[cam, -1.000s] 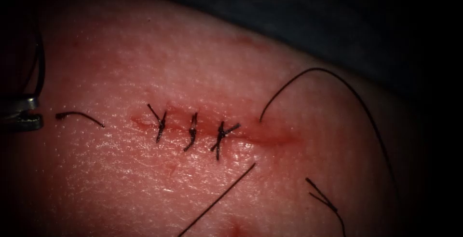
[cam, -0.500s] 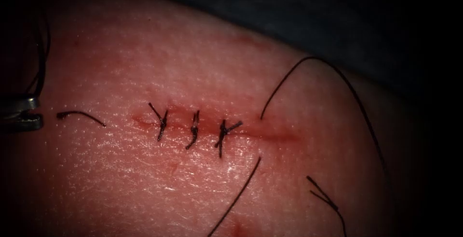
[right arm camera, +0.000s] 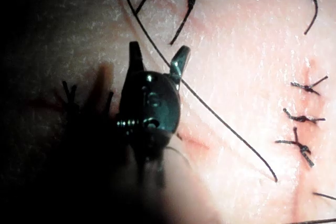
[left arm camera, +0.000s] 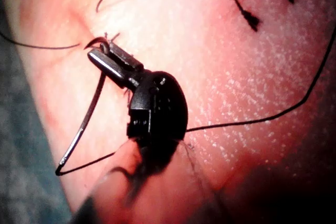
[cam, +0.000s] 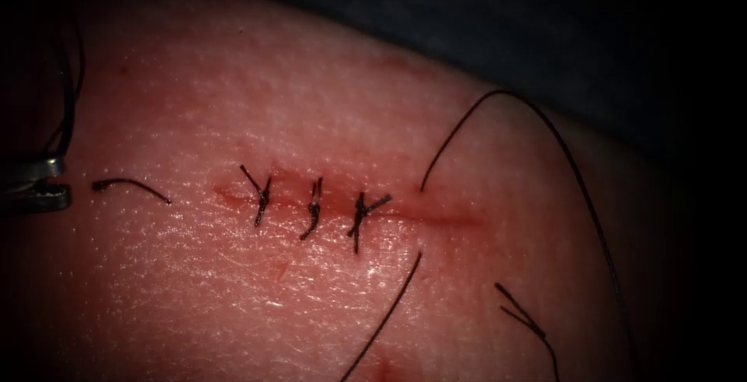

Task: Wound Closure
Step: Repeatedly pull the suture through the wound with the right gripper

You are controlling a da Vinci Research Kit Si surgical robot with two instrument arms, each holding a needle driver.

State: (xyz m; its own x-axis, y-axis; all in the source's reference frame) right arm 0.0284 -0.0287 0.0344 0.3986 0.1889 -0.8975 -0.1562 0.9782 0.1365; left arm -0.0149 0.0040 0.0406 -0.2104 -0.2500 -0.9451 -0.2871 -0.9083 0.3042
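We see the pale pink, glistening pork-belly tissue (cam: 233, 289) with its reddened horizontal cut (cam: 436, 215), three dark knotted stitches (cam: 311, 209) already across its left and middle parts, the right end not yet stitched.

At the far left edge of the endoscope view, well apart from the cut, the left gripper (cam: 35, 183) shows as a metal tip. From its wrist camera, the left gripper (left arm camera: 105, 56) has its jaws together, clamped on the thin curved steel needle (left arm camera: 86, 116) close to one end of its curve; the rest of the arc hangs free above the tissue, not in it.

The right gripper (right arm camera: 157, 59) hovers with jaws apart, holding nothing, the long black thread (right arm camera: 210, 111) running between and under them.

The thread (cam: 560, 148) emerges just above the cut's right part and sweeps in a wide loop to the right.

We judge the needle stiff, light and slippery, best gripped on its body away from the point. The thread is limp and springy; the tissue soft, moist and easily torn.
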